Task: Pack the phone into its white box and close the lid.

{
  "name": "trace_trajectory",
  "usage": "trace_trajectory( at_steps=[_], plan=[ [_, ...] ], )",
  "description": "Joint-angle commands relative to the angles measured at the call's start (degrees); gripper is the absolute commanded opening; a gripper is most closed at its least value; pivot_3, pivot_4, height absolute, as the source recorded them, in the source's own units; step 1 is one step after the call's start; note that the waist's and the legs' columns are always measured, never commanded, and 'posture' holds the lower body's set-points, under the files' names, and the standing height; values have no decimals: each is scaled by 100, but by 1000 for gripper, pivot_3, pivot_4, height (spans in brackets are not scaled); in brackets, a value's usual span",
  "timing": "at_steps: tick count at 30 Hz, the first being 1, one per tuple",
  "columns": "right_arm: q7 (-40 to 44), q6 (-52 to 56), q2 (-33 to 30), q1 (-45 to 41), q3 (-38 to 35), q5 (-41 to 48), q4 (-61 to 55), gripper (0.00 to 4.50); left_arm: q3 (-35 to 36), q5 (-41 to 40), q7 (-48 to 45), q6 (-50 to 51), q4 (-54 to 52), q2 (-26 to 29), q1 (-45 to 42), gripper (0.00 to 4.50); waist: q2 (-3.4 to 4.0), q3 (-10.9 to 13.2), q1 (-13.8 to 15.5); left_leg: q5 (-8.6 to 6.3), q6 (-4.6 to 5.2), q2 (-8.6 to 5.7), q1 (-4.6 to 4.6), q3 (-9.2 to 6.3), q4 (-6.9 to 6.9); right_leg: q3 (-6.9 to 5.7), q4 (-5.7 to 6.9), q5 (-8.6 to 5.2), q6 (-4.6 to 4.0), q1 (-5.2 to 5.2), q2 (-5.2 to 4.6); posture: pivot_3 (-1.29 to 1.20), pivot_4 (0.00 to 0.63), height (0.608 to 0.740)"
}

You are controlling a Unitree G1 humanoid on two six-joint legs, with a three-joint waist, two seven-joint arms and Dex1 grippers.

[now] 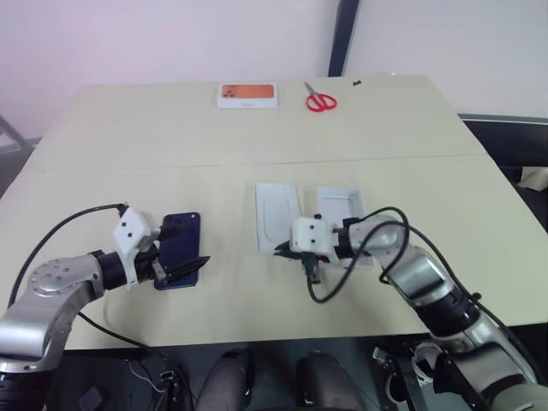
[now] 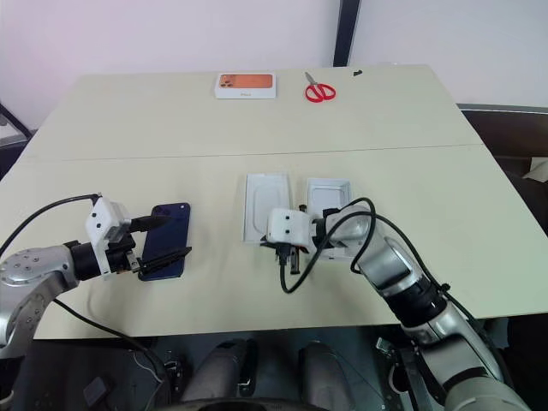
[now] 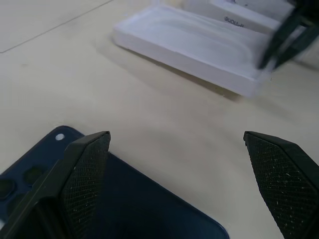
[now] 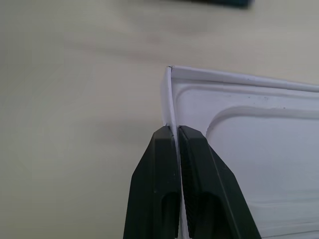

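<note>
Here, the glossy navy phone (image 1: 180, 249) lies flat at centre left between the released left tool (image 1: 175, 248); right tool (image 4: 175, 137) pinches the white box (image 1: 277, 216) (thin cardboard wall) on the surface (image 1: 137, 145).

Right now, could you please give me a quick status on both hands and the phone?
Left hand open, straddling the slim dark-blue phone flat on the table. Right hand shut on the shallow white cardboard box's thin wall. Nothing between phone and box.

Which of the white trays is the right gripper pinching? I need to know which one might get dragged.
The white box, left of the lid: the right gripper is shut on its thin wall.
</note>
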Motion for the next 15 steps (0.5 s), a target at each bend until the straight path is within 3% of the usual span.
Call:
trace_trajectory(
  at_steps=[1,9,12,15],
  plan=[
    [-68,304,43,76,9,161,-402,42,239,-208,132,203,-351,111,-94,4500,0,0,1,0,0,0,0,0,1,1,0,0,0,1,0,0,150,740],
    [-275,557,365,44,184,185,-297,42,292,-396,315,595,-620,205,-108,4500,0,0,-1,0,-1,0,3,0,1,0,0,0,0,3,0,0,150,740],
    [-267,638,417,46,244,213,-328,1004,371,-455,354,688,-692,251,-57,4500,0,0,-1,0,-1,0,3,0,0,0,0,0,0,3,0,0,150,740],
    [-310,719,462,7,48,410,-417,2556,498,-472,333,702,-692,284,65,4500,0,0,-2,0,-1,0,2,0,0,0,0,0,0,3,0,0,150,740]
  ],
)
